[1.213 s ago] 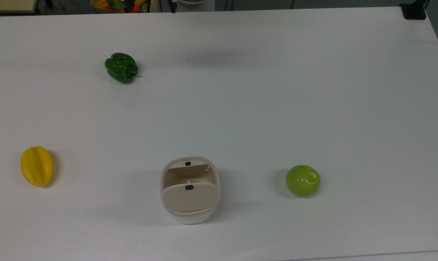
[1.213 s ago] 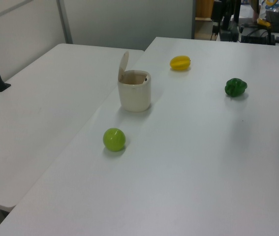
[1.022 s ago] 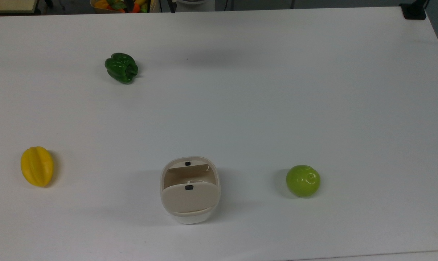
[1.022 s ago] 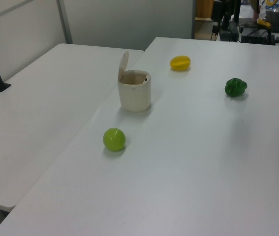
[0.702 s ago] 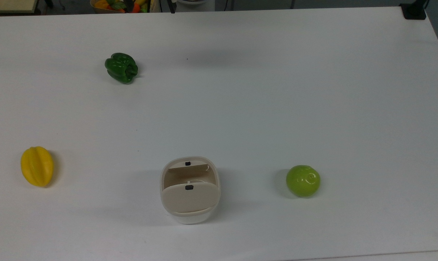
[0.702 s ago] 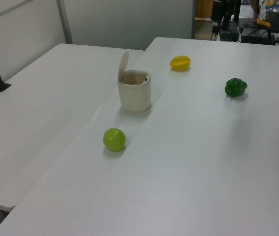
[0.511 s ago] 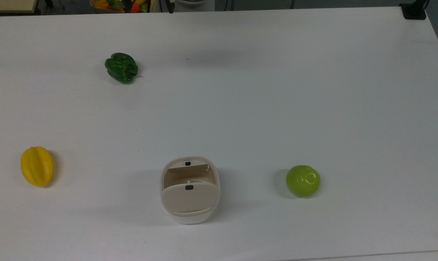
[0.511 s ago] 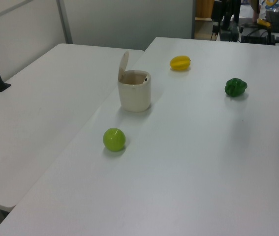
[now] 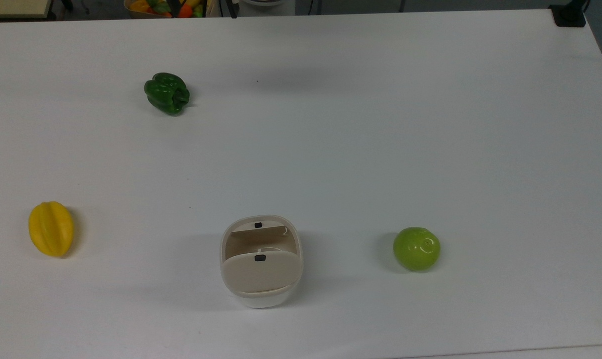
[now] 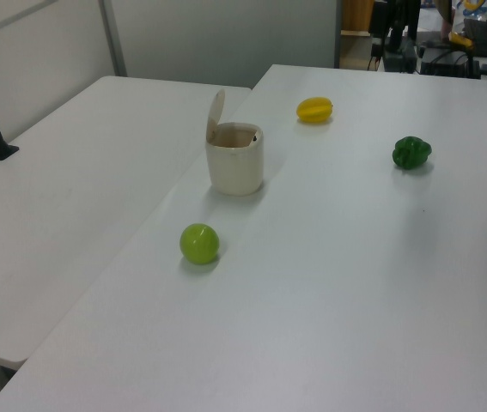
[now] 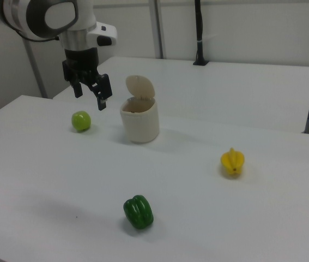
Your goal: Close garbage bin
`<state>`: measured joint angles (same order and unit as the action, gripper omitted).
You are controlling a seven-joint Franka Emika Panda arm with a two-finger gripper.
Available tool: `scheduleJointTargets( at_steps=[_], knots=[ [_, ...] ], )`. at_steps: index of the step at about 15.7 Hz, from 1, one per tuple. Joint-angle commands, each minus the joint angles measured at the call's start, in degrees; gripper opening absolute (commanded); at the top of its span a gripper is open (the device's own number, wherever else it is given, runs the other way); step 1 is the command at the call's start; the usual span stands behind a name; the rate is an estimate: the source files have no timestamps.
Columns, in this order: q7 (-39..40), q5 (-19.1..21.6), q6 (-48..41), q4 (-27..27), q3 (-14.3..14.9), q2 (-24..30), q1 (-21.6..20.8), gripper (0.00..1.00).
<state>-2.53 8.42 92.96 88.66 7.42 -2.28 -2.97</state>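
White and grey casing covers the arm, which reaches in from the right view's upper left with its wrist turned straight down. Its black gripper [image 11: 91,96] hangs in the air above the white table [image 11: 45,164], fingers pointing downward and spread apart, with nothing between them and nothing touching them. Nearest to it in the right view, just below and to its left, sits a green apple [image 11: 80,120]. To the gripper's right in the right view, lower and close by, stands the garbage bin [image 11: 140,119], a cream rounded tub with its beige lid [image 11: 139,86] swung up on the hinge, standing nearly upright, the mouth open. Farther off lie a yellow starfruit [image 11: 232,161] and a green bell pepper [image 11: 138,212].
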Motion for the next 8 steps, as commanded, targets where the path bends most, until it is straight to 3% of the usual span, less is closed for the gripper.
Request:
scheduleJointTargets(
  at_steps=[1, 2, 3, 6, 8],
  knots=[
    [0.42, 1.43, -1.73, -0.33, 0.13, 0.35, 0.25, 0.81],
    [0.59, 1.34, -1.73, -0.33, 0.13, 0.26, 0.16, 0.45],
    [0.59, 1.34, -1.73, -0.33, 0.13, 0.26, 0.16, 0.32],
    [0.59, 1.34, -1.65, -0.33, 0.05, 0.26, 0.16, 0.06],
    [1.46, 0.73, -1.47, -0.24, 0.05, 0.26, 0.07, 0.00]
  ],
)
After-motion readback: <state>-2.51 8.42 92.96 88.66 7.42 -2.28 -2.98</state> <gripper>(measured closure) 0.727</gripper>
